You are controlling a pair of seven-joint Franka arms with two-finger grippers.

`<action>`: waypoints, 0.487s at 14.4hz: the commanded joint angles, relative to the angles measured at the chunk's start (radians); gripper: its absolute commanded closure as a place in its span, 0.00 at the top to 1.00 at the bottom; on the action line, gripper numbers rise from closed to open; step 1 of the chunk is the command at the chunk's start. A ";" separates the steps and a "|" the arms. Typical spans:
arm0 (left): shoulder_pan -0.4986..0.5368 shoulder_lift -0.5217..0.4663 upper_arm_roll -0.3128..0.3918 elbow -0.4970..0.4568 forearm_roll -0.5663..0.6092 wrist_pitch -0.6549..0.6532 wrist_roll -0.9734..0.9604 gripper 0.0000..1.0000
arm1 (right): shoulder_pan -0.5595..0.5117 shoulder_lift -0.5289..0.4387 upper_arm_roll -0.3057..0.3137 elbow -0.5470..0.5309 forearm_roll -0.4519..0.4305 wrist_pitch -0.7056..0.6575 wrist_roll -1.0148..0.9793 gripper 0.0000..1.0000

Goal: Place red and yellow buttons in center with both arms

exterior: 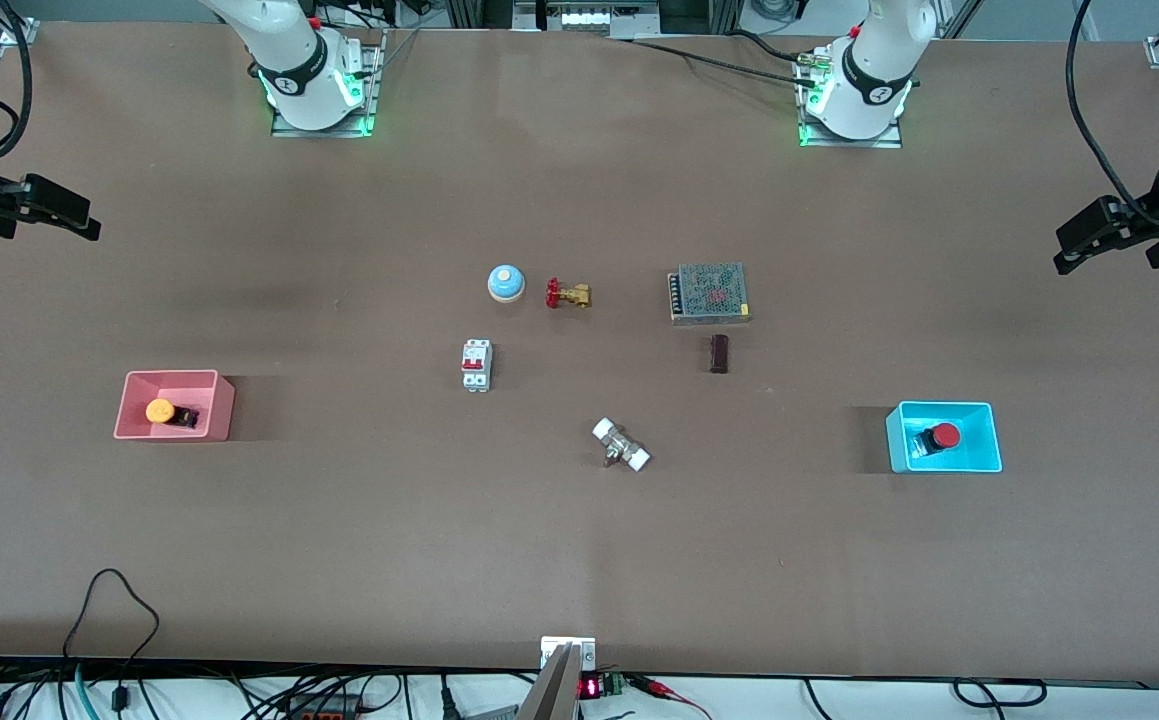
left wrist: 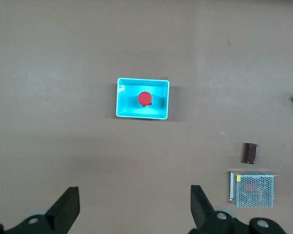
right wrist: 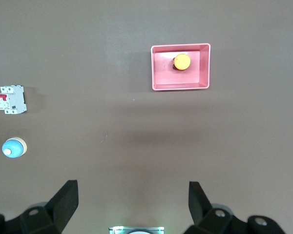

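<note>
Front view
Nearest: small silver valve with white ends point(exterior: 621, 445), closer to the camera than the blue dome bell point(exterior: 505, 283).
Yellow button point(exterior: 160, 411): in pink square bin point(exterior: 222, 408), toward the right arm's end from the bell.
Red button point(exterior: 945, 435): in cyan square bin point(exterior: 985, 437), toward the left arm's end.

Left wrist view
Left gripper point(left wrist: 135, 207): fingers wide apart, holding nothing, up over bare table.

Right wrist view
Right gripper point(right wrist: 133, 202): fingers wide apart, holding nothing.

Even overhead light, soft shadows, sharp focus.
</note>
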 commanded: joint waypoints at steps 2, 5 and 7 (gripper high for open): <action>0.008 -0.022 -0.003 -0.017 -0.015 -0.001 0.023 1.00 | 0.007 -0.036 0.001 -0.027 -0.014 -0.004 0.019 1.00; 0.010 -0.019 -0.003 -0.018 -0.015 0.001 0.023 1.00 | 0.005 -0.034 0.001 -0.027 -0.014 -0.004 0.019 1.00; 0.011 -0.002 -0.001 -0.023 -0.015 0.007 0.025 1.00 | 0.001 -0.013 0.000 -0.029 -0.016 0.014 0.019 1.00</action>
